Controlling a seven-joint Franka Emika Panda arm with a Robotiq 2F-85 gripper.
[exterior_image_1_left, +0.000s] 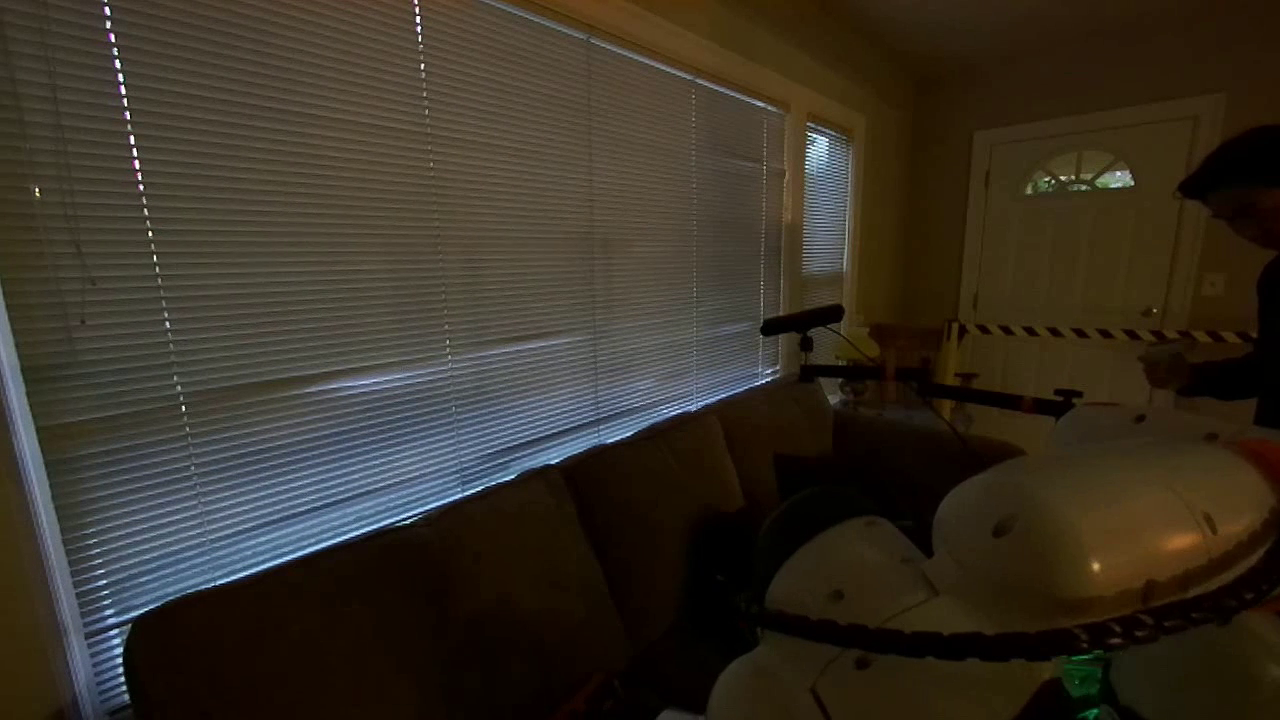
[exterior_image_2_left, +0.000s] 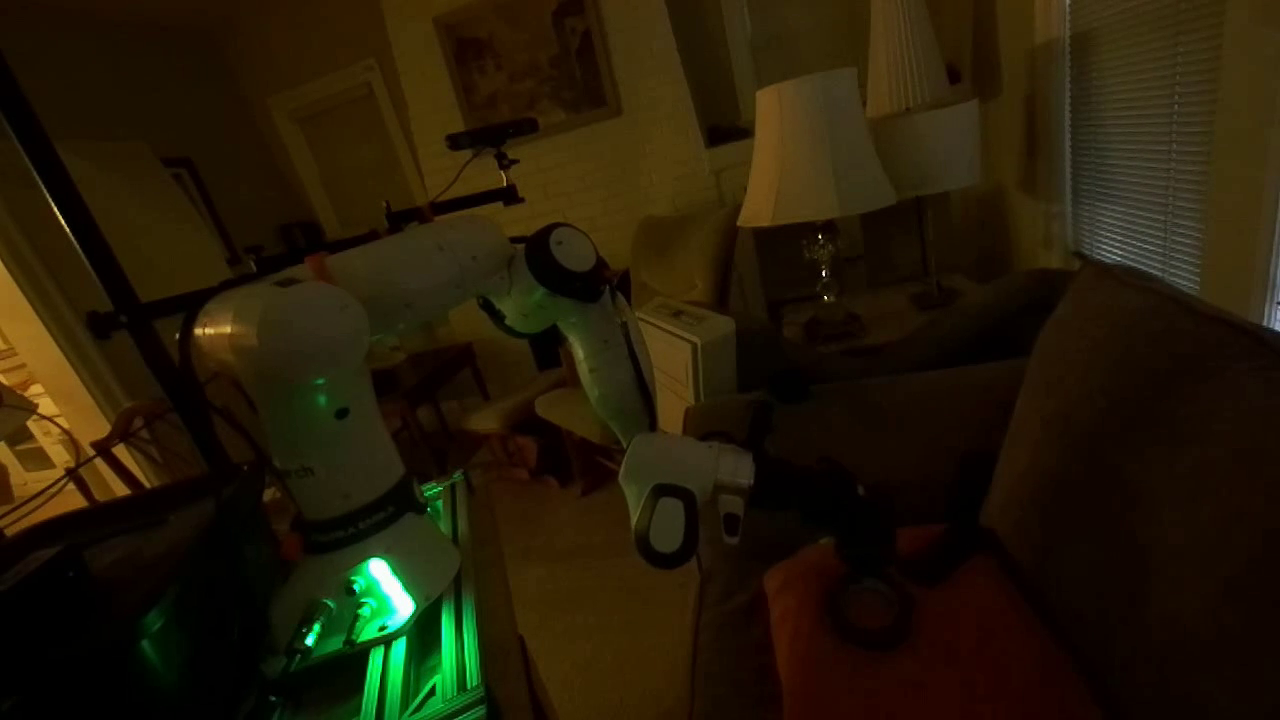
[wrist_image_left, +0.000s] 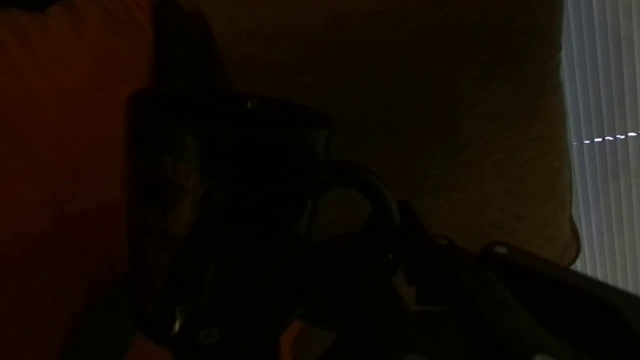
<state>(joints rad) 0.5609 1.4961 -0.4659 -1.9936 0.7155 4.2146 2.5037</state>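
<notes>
1. Handling the dark mug-like thing (wrist_image_left: 240, 150) well depends, I judge, on being sure of its curved handle (wrist_image_left: 375, 182), which in the wrist view merges with the darkness around the gripper (exterior_image_2_left: 862, 540).
2. Whether the gripper is spread, pressed together or pinching the handle I cannot tell; shadow hides the contact.
3. The dark mug-like thing is at the near right in an exterior view, seen against the orange cushion (exterior_image_2_left: 980, 640) and just beside the gripper. Whether it rests there or hangs above cannot be made out.
4. A slow, level motion with little sideways push seems best, since a tilt would be hard to notice in this light. A firm hold on the handle should be checked before any lift, and support felt before any release.
5. The orange cushion lies on the dark sofa (exterior_image_2_left: 1150, 400), whose back rises at the right. Such soft fabric would probably give under weight and let a hard base lean.
6. The room is dim. Closed blinds (exterior_image_1_left: 400, 300) cover the wide window behind the sofa, a green light (exterior_image_2_left: 390, 590) glows at the foot of the white arm (exterior_image_2_left: 420, 260), a pale lamp (exterior_image_2_left: 815, 150) stands on the far side, and a person (exterior_image_1_left: 1240, 190) is at the right edge near a door (exterior_image_1_left: 1085, 240).
</notes>
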